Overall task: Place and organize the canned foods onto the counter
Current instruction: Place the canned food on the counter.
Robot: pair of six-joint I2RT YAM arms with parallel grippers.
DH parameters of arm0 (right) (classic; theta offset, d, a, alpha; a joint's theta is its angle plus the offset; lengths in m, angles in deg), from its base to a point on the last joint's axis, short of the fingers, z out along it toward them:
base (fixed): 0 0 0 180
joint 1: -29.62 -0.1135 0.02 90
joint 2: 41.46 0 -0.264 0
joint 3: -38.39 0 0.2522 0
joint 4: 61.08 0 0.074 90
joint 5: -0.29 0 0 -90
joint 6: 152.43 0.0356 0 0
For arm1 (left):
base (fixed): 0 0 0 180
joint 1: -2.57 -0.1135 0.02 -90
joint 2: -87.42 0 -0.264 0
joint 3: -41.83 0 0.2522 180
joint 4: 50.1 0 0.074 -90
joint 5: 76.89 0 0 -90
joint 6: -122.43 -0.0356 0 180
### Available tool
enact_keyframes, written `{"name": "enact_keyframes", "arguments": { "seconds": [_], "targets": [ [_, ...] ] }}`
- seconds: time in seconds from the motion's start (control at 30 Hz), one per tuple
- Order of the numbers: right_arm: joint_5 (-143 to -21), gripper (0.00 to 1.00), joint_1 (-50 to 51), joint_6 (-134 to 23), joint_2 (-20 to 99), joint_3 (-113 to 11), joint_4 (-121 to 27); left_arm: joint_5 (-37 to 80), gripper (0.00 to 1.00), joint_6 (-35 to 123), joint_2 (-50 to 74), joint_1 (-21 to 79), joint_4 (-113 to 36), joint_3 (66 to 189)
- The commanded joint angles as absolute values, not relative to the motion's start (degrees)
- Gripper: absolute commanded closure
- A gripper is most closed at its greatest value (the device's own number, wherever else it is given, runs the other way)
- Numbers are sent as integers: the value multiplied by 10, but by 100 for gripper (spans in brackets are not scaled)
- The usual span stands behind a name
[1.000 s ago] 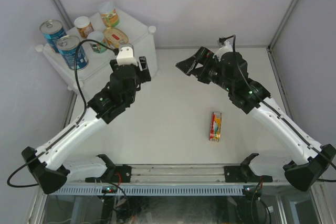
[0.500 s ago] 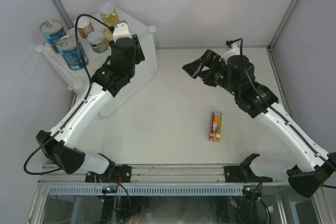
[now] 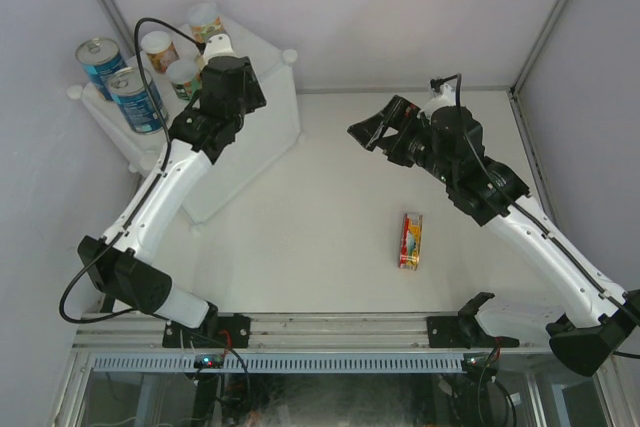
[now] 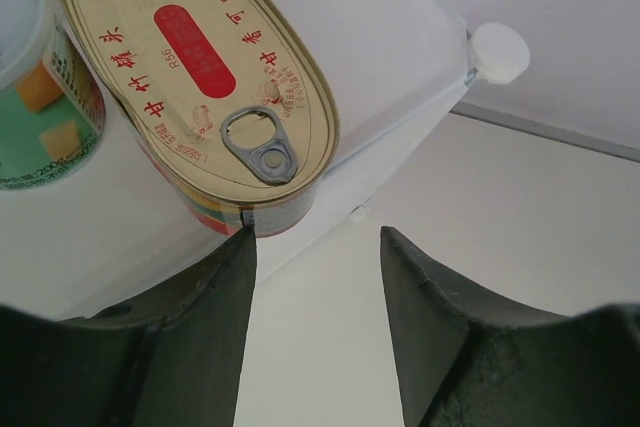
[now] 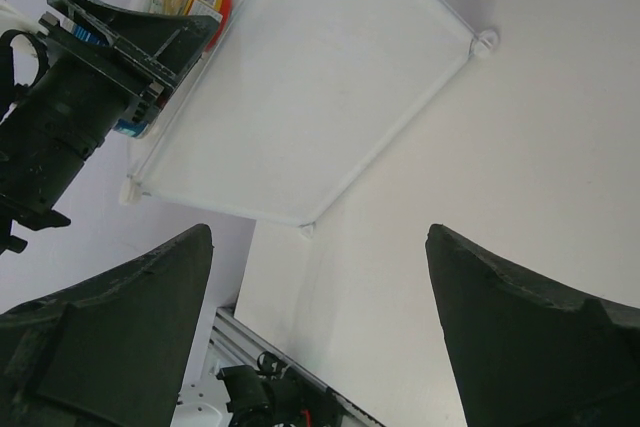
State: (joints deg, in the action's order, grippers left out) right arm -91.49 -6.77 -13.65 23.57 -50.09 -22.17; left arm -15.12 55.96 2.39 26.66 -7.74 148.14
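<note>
**On top of the white box desk [image 3: 272, 97]: leave the oval tin cleanly**

On the desk's top, close to the edge that runs to the corner knob [image 4: 498, 50], the oval tin [image 4: 200, 77] lies flat with its pull-ring up. My left tool [image 4: 315, 235] is released: the jaws stand apart with nothing between them. One finger tip sits right at the tin's rim, and I can't tell whether it is touching or just shy of it. A small green-labelled can [image 4: 35, 97] stands just beside the tin, further in from that edge. The tall blue cans [image 3: 135, 97] stand at the desk's far left side.

I judge the step in hand to be settling this tin. To do it well, I'd lift the tool straight up off the desk before swinging away, so that finger doesn't drag the tin toward the drop. If the tin wants tidying, I'd press a finger's flat against its long side and ease it inward. It will likely slide freely on smooth plastic, so I'd go slowly and stop short of the small can.

My right tool [image 5: 318, 232] is also released, wide and empty, hovering off the desk's right side. The second oval tin [image 3: 411, 239] lies well apart from the desk, so I'd keep space free beside the first.
</note>
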Motion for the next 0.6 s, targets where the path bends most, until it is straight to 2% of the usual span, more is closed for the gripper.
{"name": "enact_keyframes", "arguments": {
  "seconds": [0.0,0.57],
  "targets": [
    [-922,13,-70,-146,229,-502,-240,-125,43,568,21,253,-80,1522],
    [-898,14,-55,-148,246,-502,-250,-99,43,564,21,212,-69,1533]
  ]
}}
